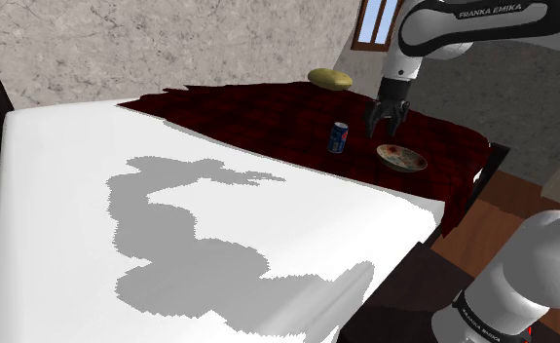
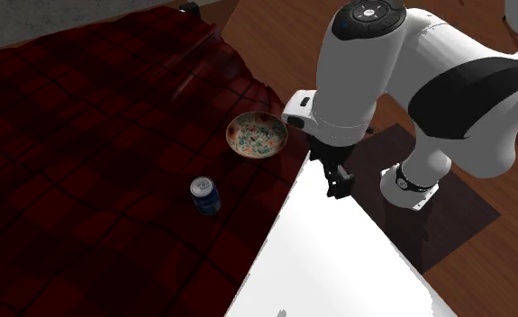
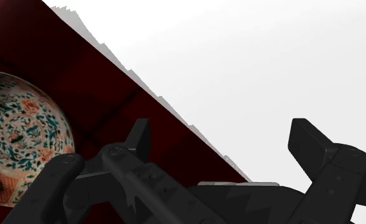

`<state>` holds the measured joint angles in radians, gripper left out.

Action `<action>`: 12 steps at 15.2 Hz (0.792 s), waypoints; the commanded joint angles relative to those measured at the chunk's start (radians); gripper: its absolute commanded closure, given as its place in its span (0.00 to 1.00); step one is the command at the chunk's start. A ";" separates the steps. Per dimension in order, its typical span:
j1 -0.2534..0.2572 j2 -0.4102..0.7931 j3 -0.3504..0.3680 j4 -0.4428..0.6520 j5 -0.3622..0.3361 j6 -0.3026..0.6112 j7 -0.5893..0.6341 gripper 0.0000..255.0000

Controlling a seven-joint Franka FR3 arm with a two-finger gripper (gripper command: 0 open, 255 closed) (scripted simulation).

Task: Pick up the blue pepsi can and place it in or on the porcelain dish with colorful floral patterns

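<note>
The gripper (image 1: 388,124) is hanging wide open and empty off to the side of the blue can (image 1: 339,137), which it should be straddling squarely, steering clear of the floral dish (image 1: 402,158).

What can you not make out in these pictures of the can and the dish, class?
Can: lettering too small to read, shoulder view.
Dish: partly cut off by the wrist view's edge.
Yellowish lump beyond the can: too small to identify, shoulder view.
</note>
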<state>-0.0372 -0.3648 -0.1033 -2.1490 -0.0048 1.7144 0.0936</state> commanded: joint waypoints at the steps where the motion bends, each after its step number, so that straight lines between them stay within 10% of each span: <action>1: -0.007 0.081 -0.016 0.061 -0.003 0.017 -0.018 0.00; 12: -0.052 0.517 -0.076 0.481 0.030 0.016 -0.101 0.00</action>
<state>-0.0857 0.0984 -0.1770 -1.7282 0.0175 1.7390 -0.0033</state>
